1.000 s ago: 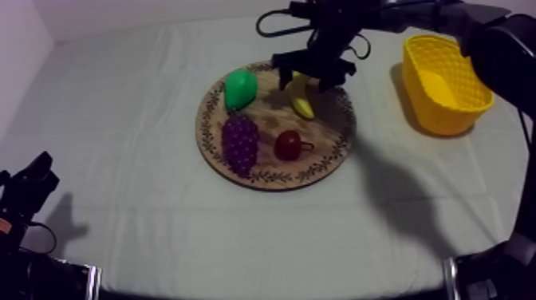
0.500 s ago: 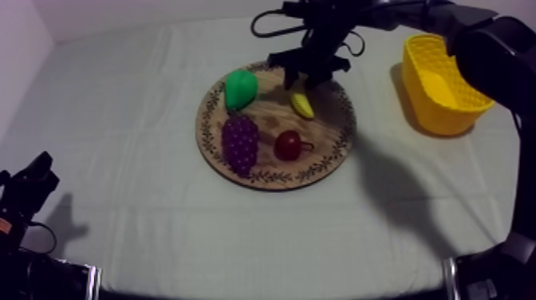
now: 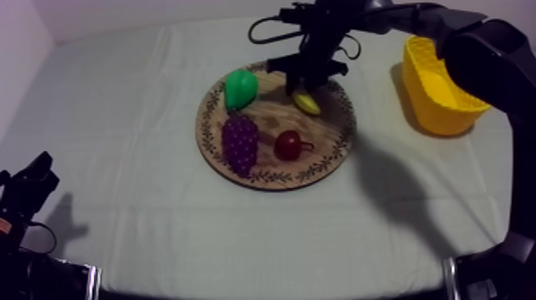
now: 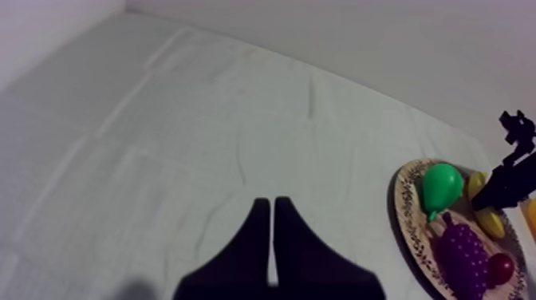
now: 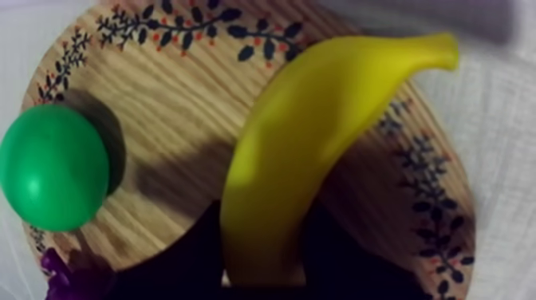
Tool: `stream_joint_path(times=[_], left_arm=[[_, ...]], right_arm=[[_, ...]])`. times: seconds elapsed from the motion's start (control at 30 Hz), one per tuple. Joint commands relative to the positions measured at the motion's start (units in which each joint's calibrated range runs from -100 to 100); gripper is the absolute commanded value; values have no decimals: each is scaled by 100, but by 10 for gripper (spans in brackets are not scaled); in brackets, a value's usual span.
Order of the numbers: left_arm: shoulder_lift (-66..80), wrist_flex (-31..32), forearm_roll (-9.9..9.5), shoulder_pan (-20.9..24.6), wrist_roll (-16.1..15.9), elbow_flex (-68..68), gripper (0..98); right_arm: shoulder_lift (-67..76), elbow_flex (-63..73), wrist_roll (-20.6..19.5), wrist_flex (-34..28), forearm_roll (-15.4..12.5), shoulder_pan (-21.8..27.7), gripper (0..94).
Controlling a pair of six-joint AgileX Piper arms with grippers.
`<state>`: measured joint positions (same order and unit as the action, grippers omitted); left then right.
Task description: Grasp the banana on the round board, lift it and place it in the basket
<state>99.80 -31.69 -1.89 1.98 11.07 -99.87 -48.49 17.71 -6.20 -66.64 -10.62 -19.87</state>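
Observation:
The yellow banana (image 3: 306,102) (image 5: 319,136) lies on the far side of the round wooden board (image 3: 209,132) (image 5: 175,120). My right gripper (image 3: 301,82) (image 5: 263,267) is down on it, one black finger at each side of its lower end, but it is not yet shut on the banana. The yellow basket (image 3: 441,84) stands at the right of the table. My left gripper (image 3: 30,185) (image 4: 273,209) rests low at the near left, its fingers together as a narrow wedge over bare cloth.
On the board also lie a green pear (image 3: 239,88) (image 5: 52,167) (image 4: 441,185), a bunch of purple grapes (image 3: 239,142) (image 4: 463,249) and a small red fruit (image 3: 288,145) (image 4: 500,267). The pear sits close to the left of the banana.
My right gripper has come down over the banana and its fingers have drawn in from wide apart to part open around the fruit. The left arm has not moved.

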Motion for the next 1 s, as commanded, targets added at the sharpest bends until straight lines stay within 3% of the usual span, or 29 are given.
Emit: stream_joint_path(times=[0.0, 0.3, 0.6, 0.97], left_arm=[[3, 0, 1, 1, -1, -2, 1], [3, 0, 1, 1, 1, -2, 1], [3, 0, 1, 1, -1, -2, 1], [3, 0, 1, 1, 4, -2, 1]], right_arm=[[6, 1, -11, 2, -8, 14, 232], [239, -18, 29, -107, -34, 117, 199], [930, 369, 80, -1023, -123, 287, 212], [2206, 166, 94, -1750, -170, 835, 217]])
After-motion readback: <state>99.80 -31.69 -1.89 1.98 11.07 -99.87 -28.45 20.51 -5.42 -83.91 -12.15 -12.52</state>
